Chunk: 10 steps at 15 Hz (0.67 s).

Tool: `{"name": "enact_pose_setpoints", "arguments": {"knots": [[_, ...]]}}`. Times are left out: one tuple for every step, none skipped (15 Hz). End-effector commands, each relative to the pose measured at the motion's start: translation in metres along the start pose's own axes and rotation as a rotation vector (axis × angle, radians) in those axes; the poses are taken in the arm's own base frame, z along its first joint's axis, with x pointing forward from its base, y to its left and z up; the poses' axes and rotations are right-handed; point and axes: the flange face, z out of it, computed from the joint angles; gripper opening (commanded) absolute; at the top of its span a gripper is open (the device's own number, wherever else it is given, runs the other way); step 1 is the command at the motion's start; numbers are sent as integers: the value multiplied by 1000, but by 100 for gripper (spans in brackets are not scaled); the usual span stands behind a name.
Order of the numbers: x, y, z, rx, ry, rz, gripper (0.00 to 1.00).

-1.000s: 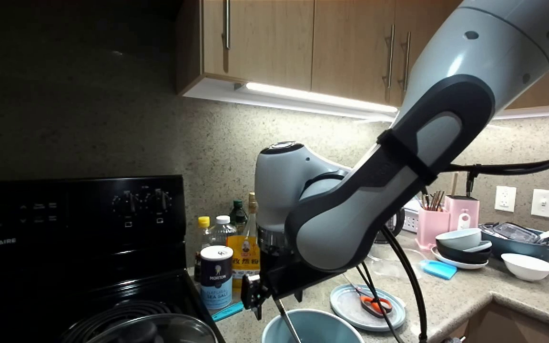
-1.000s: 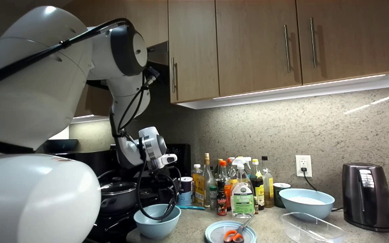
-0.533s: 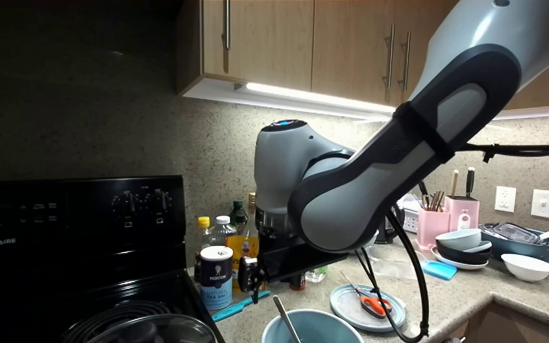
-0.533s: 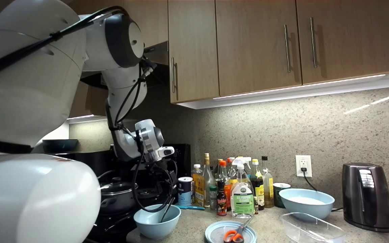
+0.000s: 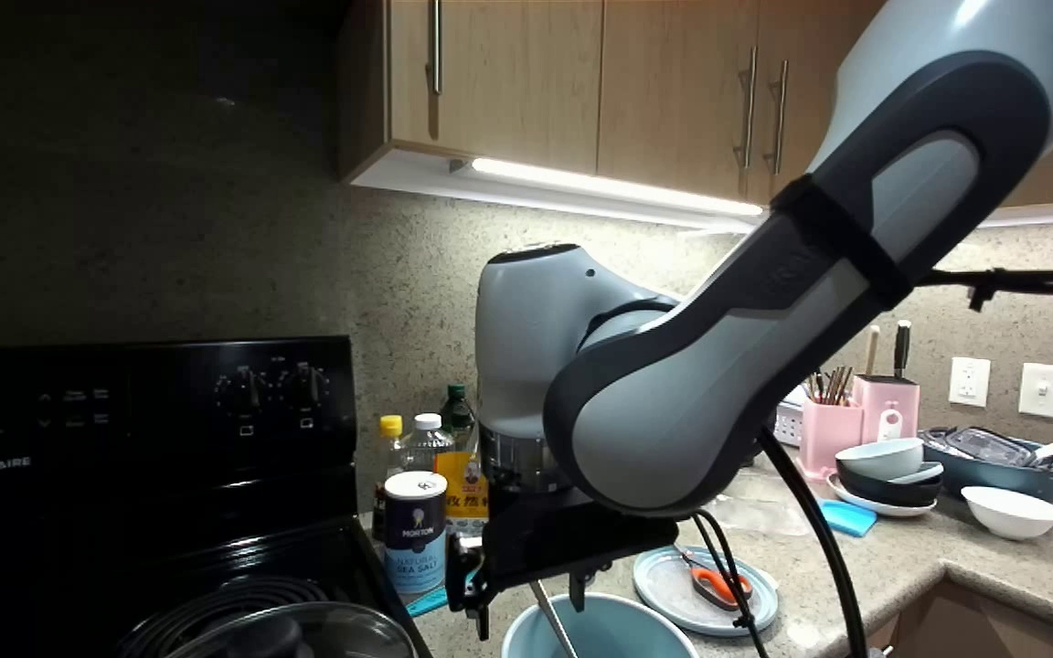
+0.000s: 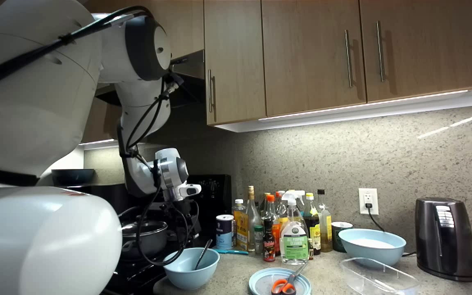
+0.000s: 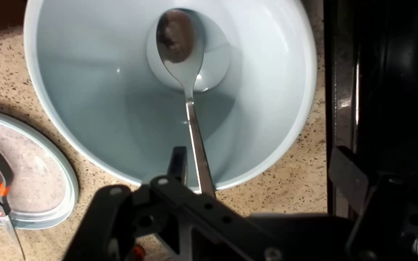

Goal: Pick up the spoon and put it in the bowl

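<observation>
A metal spoon (image 7: pixel 196 141) rests in the light blue bowl (image 7: pixel 270 69). Its head lies at the bowl's bottom and its handle leans on the rim, sticking out. The spoon also shows in both exterior views (image 5: pixel 552 617) (image 6: pixel 203 255), as does the bowl (image 5: pixel 622 631) (image 6: pixel 189 274). My gripper (image 7: pixel 263 170) is open, with nothing between its fingers. It hangs above the bowl's rim. In the wrist view the left finger overlaps the handle and hides its end; the right finger is over the stove's edge. The gripper also shows in an exterior view (image 5: pixel 528 603), in front of the handle's top.
A black stove (image 5: pixel 152 439) adjoins the counter, with a pot (image 6: pixel 148 237) on it. A plate-like lid (image 6: pixel 256 280) holds orange scissors (image 6: pixel 287 284). A salt can (image 5: pixel 415 535) and several bottles (image 6: pixel 295 237) stand behind. A clear container (image 6: pixel 377 276) and kettle (image 6: pixel 445 239) stand farther along.
My gripper first rose, then came lower again, and the arm has shifted left in an exterior view. The handle is less covered by the cable there. Spoon and bowl have not moved.
</observation>
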Motion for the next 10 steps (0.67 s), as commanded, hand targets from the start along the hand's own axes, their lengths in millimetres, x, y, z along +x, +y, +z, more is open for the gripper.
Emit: {"name": "enact_pose_setpoints", "arguments": {"knots": [[1, 1, 0, 0, 0, 2, 100], [2, 2, 0, 0, 0, 3, 100], [3, 5, 0, -3, -11, 14, 100], [2, 12, 0, 8, -23, 34, 100], [3, 18, 0, 13, -23, 60, 100], [4, 22, 2, 19, -26, 69, 100], [5, 27, 4, 14, -31, 85, 100], [6, 32, 5, 11, -38, 104, 100], [7, 37, 7, 11, -46, 123, 100], [7, 41, 10, 12, -59, 142, 100]]}}
